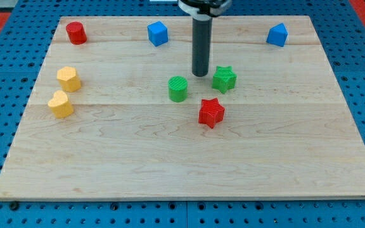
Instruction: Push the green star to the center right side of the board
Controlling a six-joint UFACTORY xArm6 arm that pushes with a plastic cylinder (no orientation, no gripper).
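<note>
Nearest the board's (pixel 106 177) bottom edge, the red star (pixel 211 113) is sitting. Beyond it, the green star (pixel 224 79) is resting near the centre, and our tip (pixel 199 75), having no fingers, is standing just beside its left.

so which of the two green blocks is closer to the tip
The green star, just right of my tip; the green cylinder sits farther off, lower left.

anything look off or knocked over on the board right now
Nothing stands out. All eight blocks sit flat on the wooden board, none tipped, stacked or hanging off an edge. My tip is just to the view's left of the green star, with the green cylinder and red star close by.
</note>
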